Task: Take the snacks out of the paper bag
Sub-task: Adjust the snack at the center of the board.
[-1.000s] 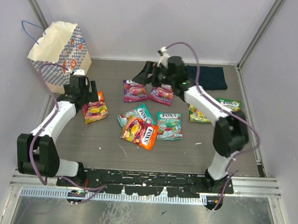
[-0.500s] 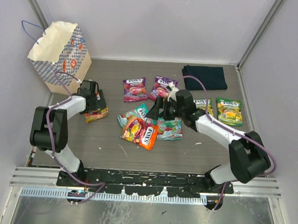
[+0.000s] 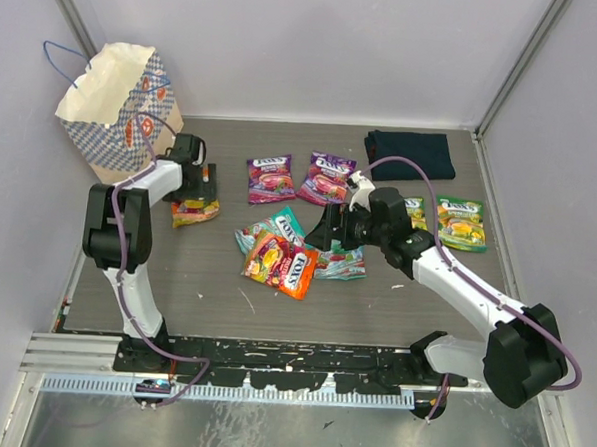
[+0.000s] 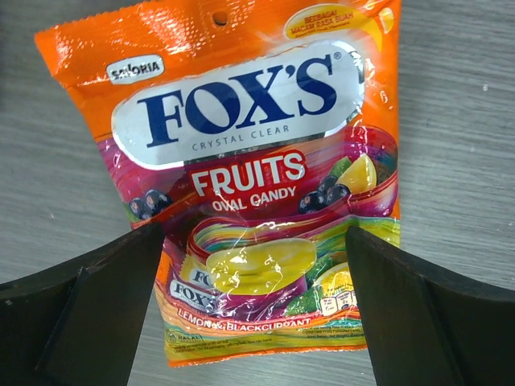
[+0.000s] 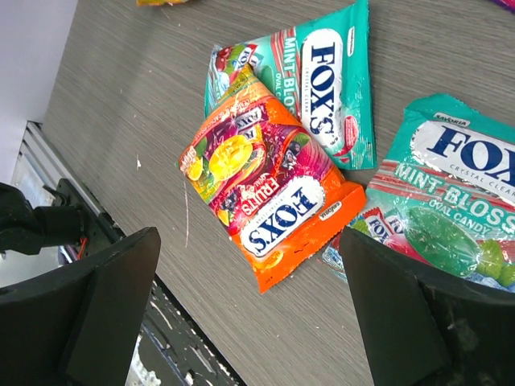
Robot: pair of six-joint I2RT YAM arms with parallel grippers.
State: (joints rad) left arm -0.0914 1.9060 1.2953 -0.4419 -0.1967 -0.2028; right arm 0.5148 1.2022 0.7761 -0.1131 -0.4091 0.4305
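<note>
The paper bag [image 3: 115,99] stands upright at the far left corner, its cream inside partly showing. Several snacks lie flat on the table: two purple packets [image 3: 270,178] [image 3: 327,177], two teal ones [image 3: 278,225] [image 3: 344,259], an orange one [image 3: 279,264] and two green ones [image 3: 459,221] [image 3: 412,211]. Another orange packet [image 4: 249,177] lies beside the bag. My left gripper [image 4: 253,314] hovers open over it, one finger on each side of its lower end. My right gripper [image 5: 249,305] hangs open above the middle orange packet [image 5: 265,193], holding nothing.
A folded dark navy cloth [image 3: 410,154] lies at the back right. White walls close in the table on the left, back and right. A metal rail [image 3: 291,358] runs along the near edge.
My right arm has pulled back from the purple packets at the rear to above the middle packets. My left arm has folded, bringing its gripper over the orange packet by the bag.
</note>
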